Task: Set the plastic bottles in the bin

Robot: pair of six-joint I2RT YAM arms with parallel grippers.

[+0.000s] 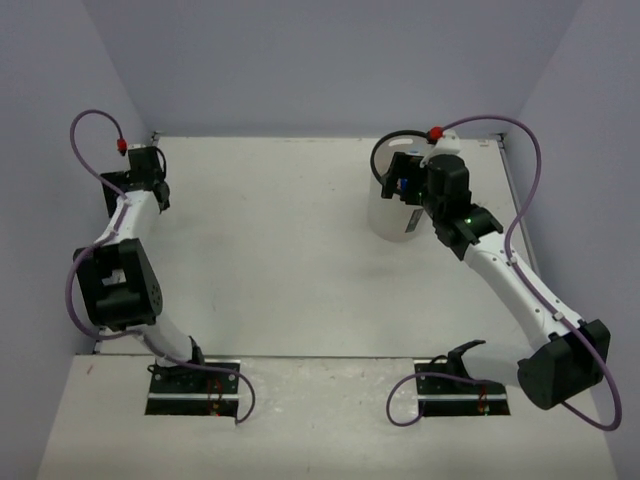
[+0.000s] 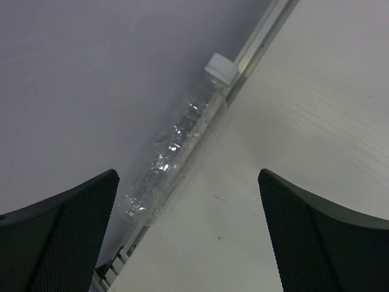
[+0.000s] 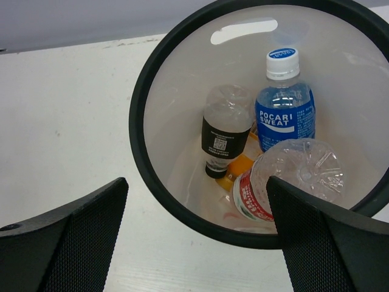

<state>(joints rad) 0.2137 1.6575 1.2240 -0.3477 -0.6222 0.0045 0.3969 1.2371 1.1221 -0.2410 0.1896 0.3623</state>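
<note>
The white bin [image 1: 392, 215] stands at the far right of the table. In the right wrist view its black rim [image 3: 141, 152] rings a blue-labelled bottle [image 3: 284, 118], a black-labelled bottle [image 3: 223, 137], a red-labelled bottle [image 3: 292, 179] and an orange one [image 3: 236, 168]. My right gripper [image 3: 197, 237] is open and empty, above the bin's near rim. A plain clear bottle [image 2: 176, 149] with a white cap lies along the wall rail at the far left. My left gripper [image 2: 188, 234] is open and empty, just short of it.
Purple-grey walls close the table on three sides [image 1: 60, 90]. A metal rail [image 2: 261, 36] runs along the left wall edge under the clear bottle. The right arm [image 1: 520, 290] stretches from its base to the bin.
</note>
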